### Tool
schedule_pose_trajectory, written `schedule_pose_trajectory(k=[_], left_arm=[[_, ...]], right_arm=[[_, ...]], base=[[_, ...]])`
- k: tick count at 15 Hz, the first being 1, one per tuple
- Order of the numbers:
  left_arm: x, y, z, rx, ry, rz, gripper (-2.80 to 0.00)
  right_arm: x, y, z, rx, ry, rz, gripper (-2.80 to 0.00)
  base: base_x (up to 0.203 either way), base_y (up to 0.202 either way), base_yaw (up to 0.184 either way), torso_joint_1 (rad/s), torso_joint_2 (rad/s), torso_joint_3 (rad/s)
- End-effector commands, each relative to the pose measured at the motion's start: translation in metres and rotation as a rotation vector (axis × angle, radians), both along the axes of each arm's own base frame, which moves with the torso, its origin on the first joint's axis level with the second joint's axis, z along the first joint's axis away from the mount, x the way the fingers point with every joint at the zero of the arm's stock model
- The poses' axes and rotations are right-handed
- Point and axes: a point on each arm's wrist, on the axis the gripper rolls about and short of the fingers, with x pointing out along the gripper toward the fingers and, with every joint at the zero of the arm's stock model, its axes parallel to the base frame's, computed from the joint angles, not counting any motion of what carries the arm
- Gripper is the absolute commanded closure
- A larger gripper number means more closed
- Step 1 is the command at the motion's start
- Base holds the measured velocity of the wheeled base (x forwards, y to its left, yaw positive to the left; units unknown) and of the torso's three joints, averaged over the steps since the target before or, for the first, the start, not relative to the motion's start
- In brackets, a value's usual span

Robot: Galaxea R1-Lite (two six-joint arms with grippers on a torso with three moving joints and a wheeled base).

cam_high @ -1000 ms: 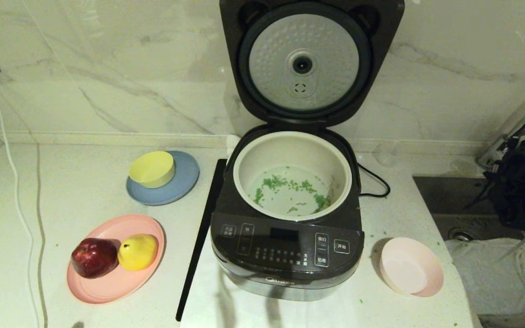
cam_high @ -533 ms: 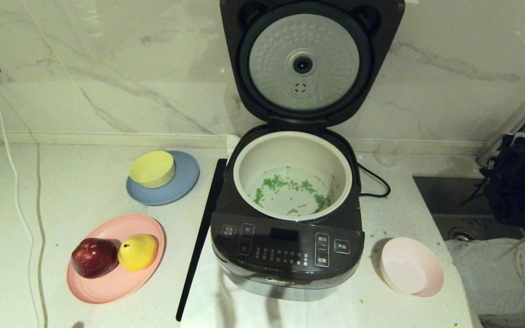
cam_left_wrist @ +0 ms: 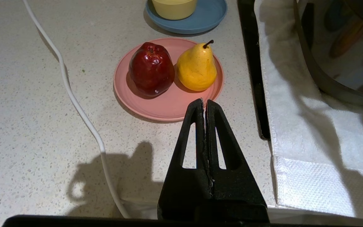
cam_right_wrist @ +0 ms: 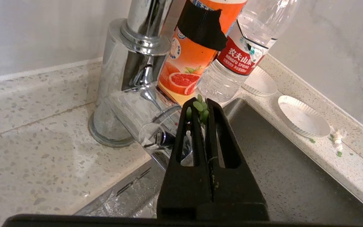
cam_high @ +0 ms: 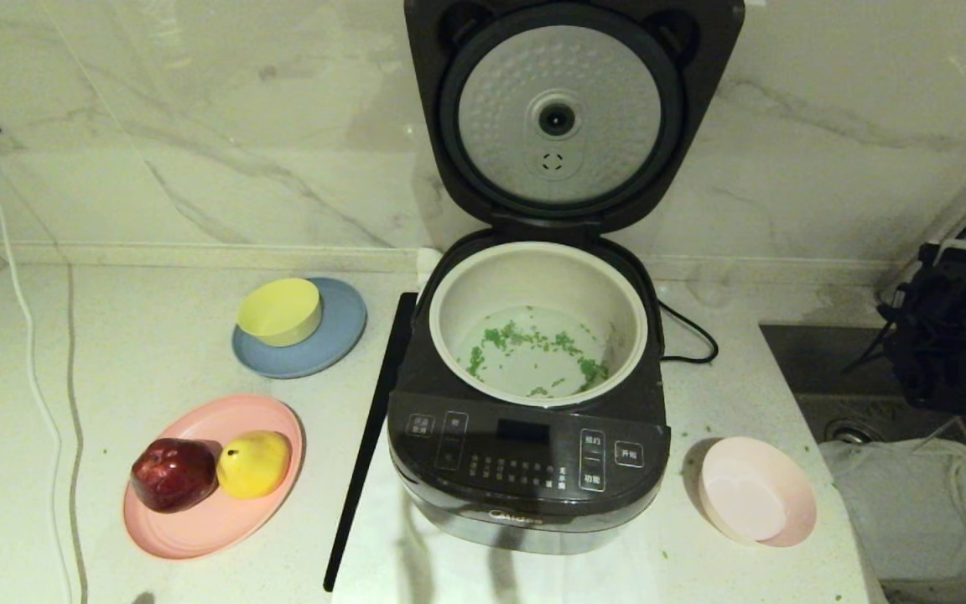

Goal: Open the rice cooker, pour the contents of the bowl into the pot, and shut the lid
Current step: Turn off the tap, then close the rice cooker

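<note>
The rice cooker [cam_high: 525, 470] stands mid-counter with its lid [cam_high: 558, 117] raised upright, dimpled silver disc facing me. The cream pot [cam_high: 533, 277] sits inside, and the green contents [cam_high: 533, 340] lie scattered on its bottom. The pale pink bowl [cam_high: 755, 491] rests empty on the counter right of the cooker. My right arm [cam_high: 948, 335] hangs at the far right over the sink. Its gripper [cam_right_wrist: 200, 105] is shut, with a few green grains stuck at the tips. My left gripper [cam_left_wrist: 204, 101] is shut and empty, low over the counter near the pink plate [cam_left_wrist: 169, 104].
A yellow bowl [cam_high: 280, 310] sits on a blue plate [cam_high: 336, 335]. The pink plate [cam_high: 198, 520] holds an apple [cam_high: 173, 474] and a pear [cam_high: 254, 463]. A white cable [cam_high: 30, 352] runs at left. Tap [cam_right_wrist: 131, 63], bottles [cam_right_wrist: 187, 56] and sink [cam_right_wrist: 279, 173] lie right.
My right arm has shifted slightly up and back at the right edge, uncovering more of the cloth in the sink. Nothing else has moved.
</note>
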Motion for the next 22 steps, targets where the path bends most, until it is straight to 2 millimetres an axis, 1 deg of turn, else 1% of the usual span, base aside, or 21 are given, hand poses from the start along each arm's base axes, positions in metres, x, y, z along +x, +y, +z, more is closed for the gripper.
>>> schedule_pose_trajectory(k=[1, 7, 9, 12, 14, 17, 18, 20, 22], left_arm=[[0.001, 0.0, -0.003, 0.0, 0.009, 0.0, 0.0], [0.001, 0.0, -0.003, 0.0, 0.009, -0.001, 0.0], [0.001, 0.0, -0.003, 0.0, 0.01, 0.0, 0.0], [0.001, 0.0, -0.003, 0.0, 0.009, 0.0, 0.0], [0.001, 0.0, -0.003, -0.001, 0.009, -0.001, 0.0], [0.001, 0.0, -0.003, 0.0, 0.009, 0.0, 0.0], [0.001, 0.0, -0.003, 0.0, 0.009, -0.001, 0.0], [0.001, 0.0, -0.003, 0.0, 0.009, 0.0, 0.0], [0.001, 0.0, -0.003, 0.0, 0.009, -0.002, 0.0]], right_arm=[[0.0, 0.003, 0.002, -0.002, -0.01, -0.01, 0.0], [-0.008, 0.007, 0.017, -0.006, -0.02, -0.012, 0.0], [-0.017, 0.014, 0.029, -0.005, -0.029, -0.001, 0.0], [-0.044, 0.029, 0.054, -0.001, -0.041, 0.02, 0.0], [-0.067, 0.044, 0.073, 0.004, -0.058, 0.057, 0.0], [-0.101, 0.076, 0.111, 0.004, -0.119, 0.156, 0.0], [-0.108, 0.087, 0.124, 0.009, -0.135, 0.19, 0.0], [-0.124, 0.11, 0.149, 0.074, -0.127, 0.286, 0.0], [-0.134, 0.131, 0.172, 0.16, -0.11, 0.372, 0.0]], base=[[0.0, 0.0, 0.0, 0.0, 0.0, 0.0], [0.0, 0.0, 0.0, 0.0, 0.0, 0.0], [0.0, 0.0, 0.0, 0.0, 0.0, 0.0], [0.0, 0.0, 0.0, 0.0, 0.0, 0.0], [0.0, 0.0, 0.0, 0.0, 0.0, 0.0], [0.0, 0.0, 0.0, 0.0, 0.0, 0.0], [0.0, 0.0, 0.0, 0.0, 0.0, 0.0], [0.0, 0.0, 0.0, 0.0, 0.0, 0.0], [0.0, 0.0, 0.0, 0.0, 0.0, 0.0]])
